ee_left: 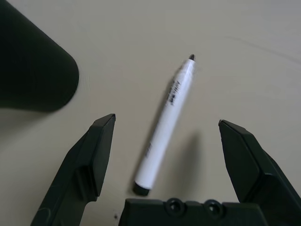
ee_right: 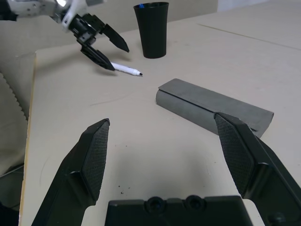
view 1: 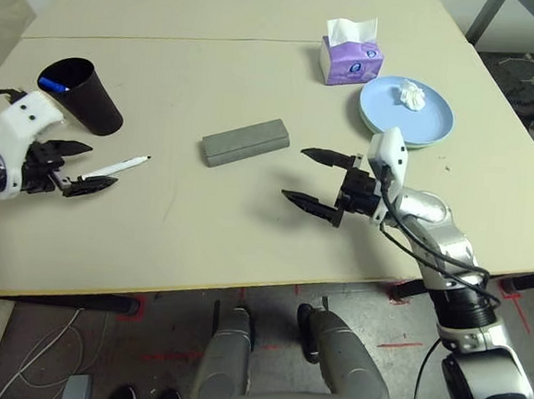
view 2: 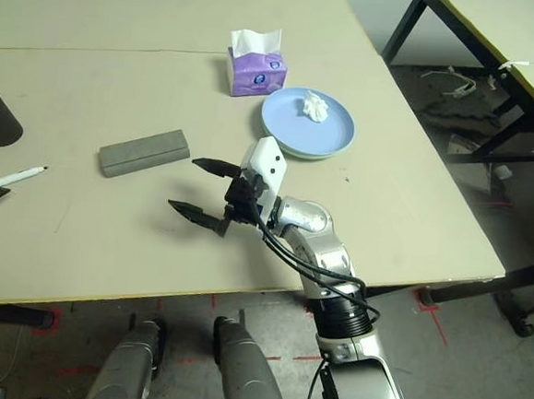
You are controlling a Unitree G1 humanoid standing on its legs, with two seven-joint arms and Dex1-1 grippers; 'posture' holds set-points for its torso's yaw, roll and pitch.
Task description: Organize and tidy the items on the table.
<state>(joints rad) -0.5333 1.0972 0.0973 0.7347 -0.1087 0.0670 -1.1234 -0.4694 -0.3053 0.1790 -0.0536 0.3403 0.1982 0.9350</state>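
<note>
Beige table (view 1: 199, 240) held a grey glasses case (view 1: 245, 141) at centre. Left gripper (view 1: 77, 166) was spread over a marker pen (view 1: 114, 166) at left; right gripper (view 1: 313, 180) was spread, empty.

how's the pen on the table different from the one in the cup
The black-capped marker pen lies flat on the table with its whole white barrel showing, between the open fingers of the left claw. The blue-capped marker pen sits inside the black cup, with just its blue end showing at the rim.

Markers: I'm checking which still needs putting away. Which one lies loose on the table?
The black-capped marker, lying flat between the open left gripper's fingers; the blue-capped one stands in the cup.
</note>
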